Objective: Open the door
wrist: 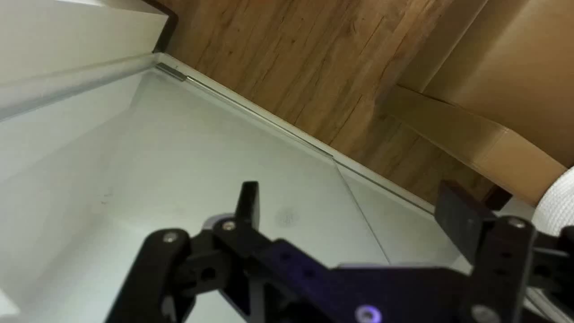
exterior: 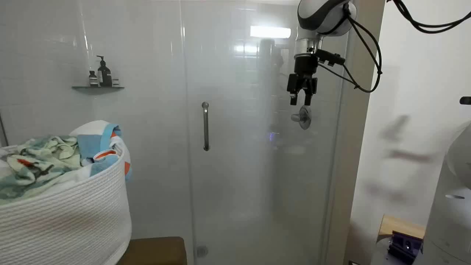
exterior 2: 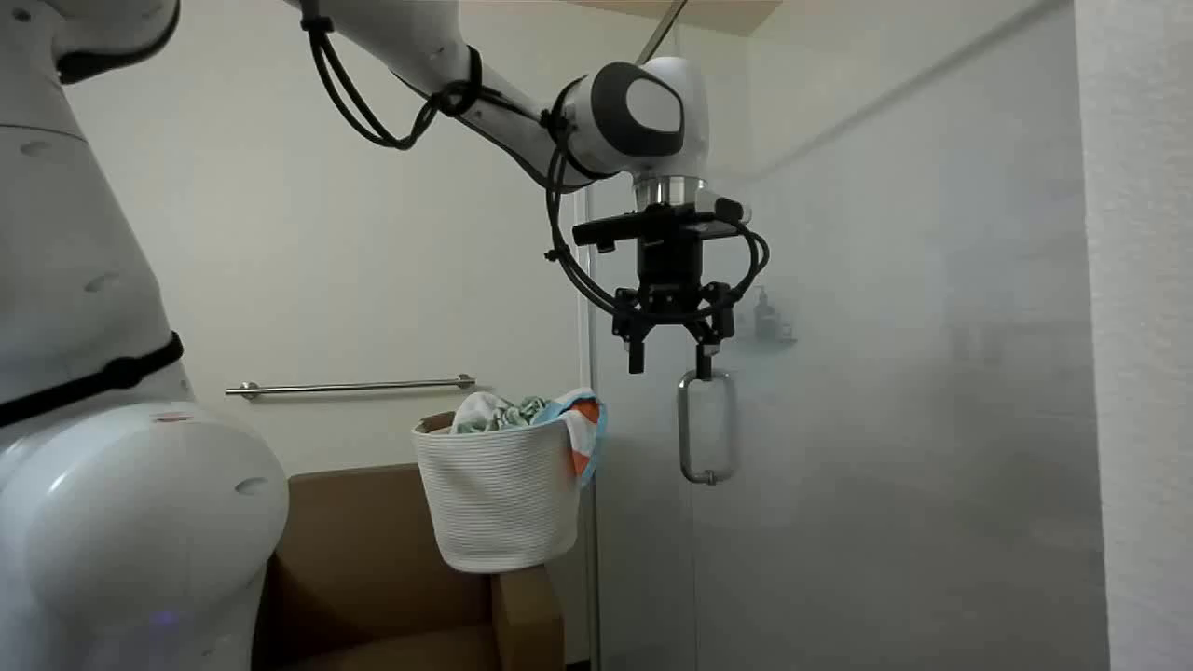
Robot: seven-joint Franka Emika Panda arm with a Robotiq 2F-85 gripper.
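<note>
The door [exterior: 239,176] is a tall clear glass panel, seemingly shut, in line with the fixed panel beside it. It also shows in an exterior view [exterior 2: 885,485] and in the wrist view [wrist: 269,166]. Its vertical silver bar handle [exterior: 206,127] is near its free edge; the handle also shows in an exterior view [exterior 2: 685,429] but not in the wrist view. My gripper [exterior: 301,99] points down, outside the glass, higher than the handle and toward the hinge side. A fingertip overlaps the handle's top in an exterior view [exterior 2: 670,360]. In the wrist view the fingers [wrist: 356,206] are wide apart and empty.
A white basket of towels [exterior 2: 499,503] stands on a brown armchair [exterior 2: 382,559] near the fixed glass panel [exterior: 154,191]. A wall [exterior: 412,110] borders the hinge side. A towel bar [exterior 2: 354,387] is behind. A shower valve [exterior: 304,117] and bottles [exterior: 105,75] are behind the glass.
</note>
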